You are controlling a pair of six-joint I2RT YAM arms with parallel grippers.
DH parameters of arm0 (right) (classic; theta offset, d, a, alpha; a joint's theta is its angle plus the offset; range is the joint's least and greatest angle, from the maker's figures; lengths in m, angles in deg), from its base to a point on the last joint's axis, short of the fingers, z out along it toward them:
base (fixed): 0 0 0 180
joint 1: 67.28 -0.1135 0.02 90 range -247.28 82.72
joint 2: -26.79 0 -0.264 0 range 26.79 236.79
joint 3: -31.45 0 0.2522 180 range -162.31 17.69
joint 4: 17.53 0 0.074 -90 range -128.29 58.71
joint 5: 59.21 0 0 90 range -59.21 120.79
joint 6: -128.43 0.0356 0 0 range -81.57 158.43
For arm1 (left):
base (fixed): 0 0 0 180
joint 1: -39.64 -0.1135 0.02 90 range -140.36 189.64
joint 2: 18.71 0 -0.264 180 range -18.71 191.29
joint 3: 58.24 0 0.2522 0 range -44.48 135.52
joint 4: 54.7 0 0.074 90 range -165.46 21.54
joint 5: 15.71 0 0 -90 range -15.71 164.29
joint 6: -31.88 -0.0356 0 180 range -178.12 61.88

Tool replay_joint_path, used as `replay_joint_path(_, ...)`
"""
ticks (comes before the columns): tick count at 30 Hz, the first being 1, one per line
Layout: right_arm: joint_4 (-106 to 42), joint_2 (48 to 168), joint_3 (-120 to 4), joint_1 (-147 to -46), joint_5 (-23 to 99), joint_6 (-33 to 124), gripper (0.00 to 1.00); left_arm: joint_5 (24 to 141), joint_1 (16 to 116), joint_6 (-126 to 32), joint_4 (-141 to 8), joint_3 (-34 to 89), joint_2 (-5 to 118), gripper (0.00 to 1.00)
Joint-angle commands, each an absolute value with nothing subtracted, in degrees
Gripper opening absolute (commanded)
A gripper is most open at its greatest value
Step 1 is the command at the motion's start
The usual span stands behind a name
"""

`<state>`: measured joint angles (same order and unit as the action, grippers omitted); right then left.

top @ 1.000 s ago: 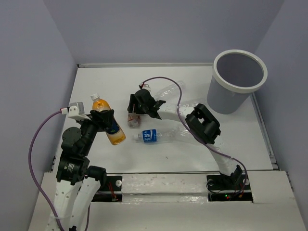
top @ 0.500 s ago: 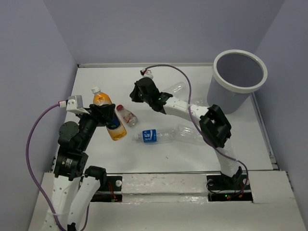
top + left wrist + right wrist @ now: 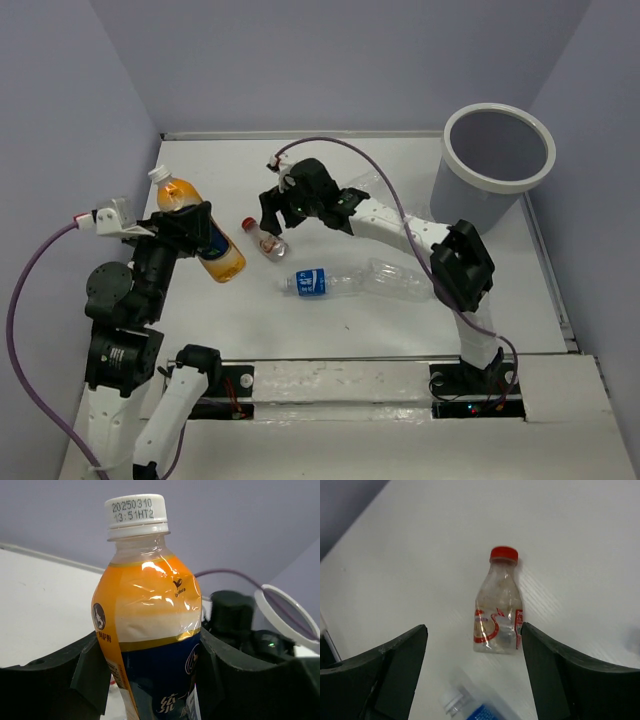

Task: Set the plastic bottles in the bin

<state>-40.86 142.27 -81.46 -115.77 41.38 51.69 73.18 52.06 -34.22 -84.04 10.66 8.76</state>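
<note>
My left gripper (image 3: 192, 232) is shut on the orange-filled bottle (image 3: 195, 237) with a white cap and blue label, held above the table's left side; it fills the left wrist view (image 3: 147, 610). My right gripper (image 3: 275, 210) is open and empty, above the small red-capped bottle (image 3: 263, 237), which lies on the table between its fingers in the right wrist view (image 3: 498, 605). A blue-labelled clear bottle (image 3: 350, 281) lies at the table's middle; its cap end shows in the right wrist view (image 3: 465, 707). A clear bottle (image 3: 362, 182) lies behind the right arm. The grey bin (image 3: 490, 168) stands at the back right.
The white table (image 3: 520, 290) is walled by purple panels on the left, back and right. The right arm stretches across the table from its base at the lower right. A purple cable loops over the right arm.
My left gripper has lifted the orange bottle up and to the left. My right gripper has let go of the red-capped bottle, which now lies on the table, and has drawn back above it.
</note>
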Motion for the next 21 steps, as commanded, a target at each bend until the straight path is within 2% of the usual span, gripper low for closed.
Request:
replay_joint_path(1,-48.9,146.5,-85.6,-117.2,49.3,39.8,0.83,71.0,52.3,-36.7,-84.7,17.7,8.1,0.53)
replay_joint_path(7,-60.8,156.3,-98.0,-121.3,42.7,33.9,0.87,71.4,52.3,-36.7,-85.9,16.4,6.5,0.54)
replay_joint_path(14,-64.6,165.1,-105.9,-123.1,31.2,31.9,0.9,69.6,52.3,-37.8,-86.8,15.5,6.6,0.54)
replay_joint_path(17,-64.7,167.1,-107.3,-123.1,26.4,31.9,0.88,69.3,52.3,-38.3,-87.1,15.8,6.3,0.54)
replay_joint_path(21,-63.0,169.2,-107.9,-123.1,23.2,32.7,0.7,68.9,52.3,-38.7,-87.2,15.8,6.0,0.54)
